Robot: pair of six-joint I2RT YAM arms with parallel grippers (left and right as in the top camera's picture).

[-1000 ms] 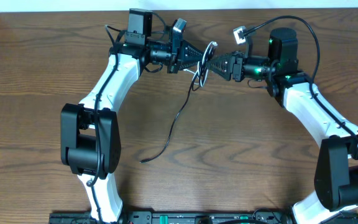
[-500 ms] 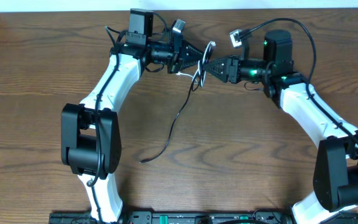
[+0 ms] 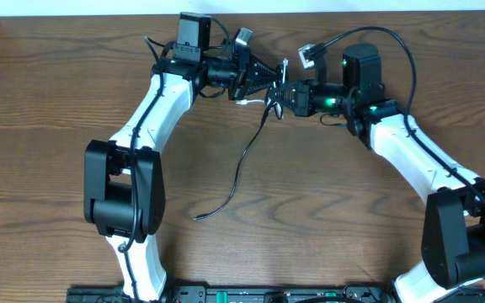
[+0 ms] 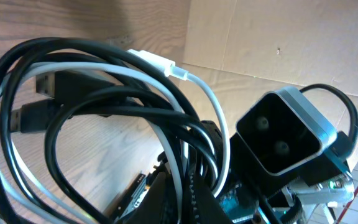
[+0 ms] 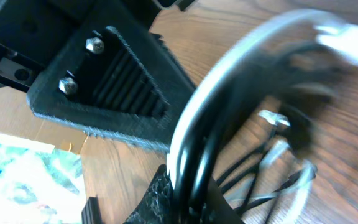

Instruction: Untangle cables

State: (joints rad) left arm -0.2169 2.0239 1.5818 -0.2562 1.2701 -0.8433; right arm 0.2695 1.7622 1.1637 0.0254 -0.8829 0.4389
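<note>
The left gripper (image 3: 264, 77) is clamped on the cables (image 5: 188, 146), likely anchoring the tangle that bunches just ahead of its fingertips. The right gripper (image 3: 283, 89) meets it tip to tip and is closed on strands of the same bundle, probably so the two arms can pull apart and loosen the knot. The white cable (image 4: 197, 84) loops around both tips. The black cable (image 3: 237, 171) trails away from them across the table (image 3: 352, 219).

Cables (image 3: 242, 156) mid-rear, between left end effector (image 3: 269, 82) and right end effector (image 3: 281, 89)
</note>
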